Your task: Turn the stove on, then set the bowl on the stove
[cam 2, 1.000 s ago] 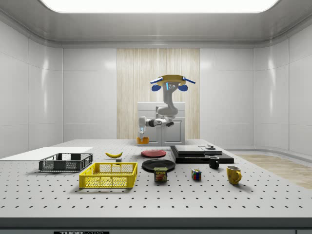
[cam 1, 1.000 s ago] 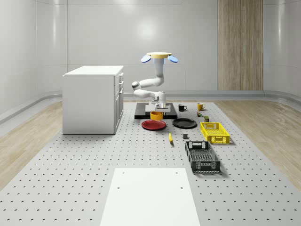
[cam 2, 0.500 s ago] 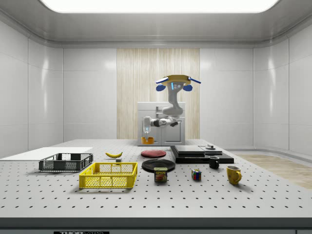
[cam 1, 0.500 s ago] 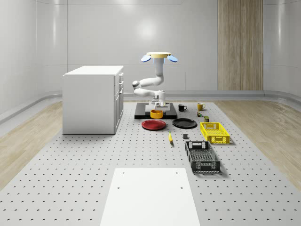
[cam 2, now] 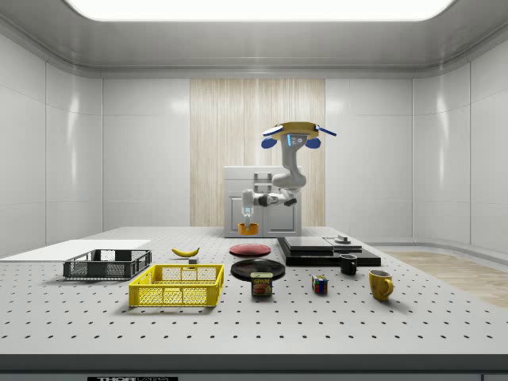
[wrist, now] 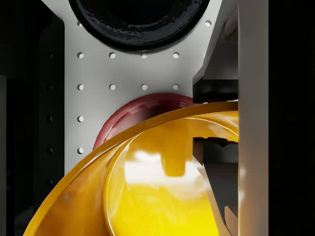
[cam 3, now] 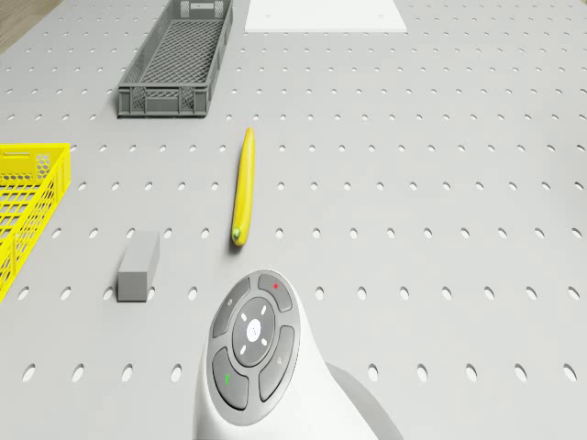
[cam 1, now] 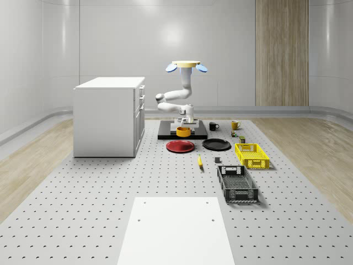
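Observation:
The drone hovers above the near end of the stove, a flat black slab; in the side view the drone is high over the stove. Its arm hangs down and bends toward the cabinet. The gripper is shut on the rim of the orange bowl, held in the air over the red plate, short of the stove. From the side, the gripper and bowl hang left of the stove. In the wrist view the gripper pinches the bowl rim between its fingers.
Red plate and black plate lie in front of the stove; both show under the bowl, red plate, black plate. White cabinet stands at left. Banana, yellow basket, grey crate, mugs lie around.
Drone, arm and held bowl have moved toward the stove, rightward in the side view. The bowl stays in the gripper.

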Motion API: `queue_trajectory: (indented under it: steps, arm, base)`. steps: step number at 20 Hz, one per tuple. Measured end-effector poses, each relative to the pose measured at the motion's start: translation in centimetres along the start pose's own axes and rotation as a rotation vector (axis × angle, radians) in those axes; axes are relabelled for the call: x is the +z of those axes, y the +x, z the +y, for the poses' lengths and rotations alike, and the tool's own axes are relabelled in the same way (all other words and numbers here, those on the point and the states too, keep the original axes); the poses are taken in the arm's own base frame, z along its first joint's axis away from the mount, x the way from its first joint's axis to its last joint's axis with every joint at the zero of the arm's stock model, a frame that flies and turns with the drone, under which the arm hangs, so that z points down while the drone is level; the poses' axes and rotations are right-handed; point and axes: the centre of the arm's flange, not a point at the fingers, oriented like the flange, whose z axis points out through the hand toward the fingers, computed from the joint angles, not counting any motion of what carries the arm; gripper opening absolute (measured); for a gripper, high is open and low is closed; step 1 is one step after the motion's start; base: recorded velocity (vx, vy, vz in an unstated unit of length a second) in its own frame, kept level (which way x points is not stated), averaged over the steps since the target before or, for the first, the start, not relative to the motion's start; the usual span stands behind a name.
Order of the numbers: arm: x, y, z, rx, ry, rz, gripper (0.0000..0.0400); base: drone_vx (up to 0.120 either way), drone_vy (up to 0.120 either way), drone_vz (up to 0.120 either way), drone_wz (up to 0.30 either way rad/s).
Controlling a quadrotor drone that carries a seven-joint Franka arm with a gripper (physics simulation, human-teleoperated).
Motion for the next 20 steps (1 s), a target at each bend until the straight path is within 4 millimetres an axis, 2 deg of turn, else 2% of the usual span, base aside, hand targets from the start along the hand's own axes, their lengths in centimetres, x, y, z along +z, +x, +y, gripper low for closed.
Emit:
queue_trajectory:
  steps: [20]
  arm:
    - [0.00,0.00,0.00,0.000,0.000,0.000,0.0100]
  base:
    - [-0.120,0.000,0.000,0.000]
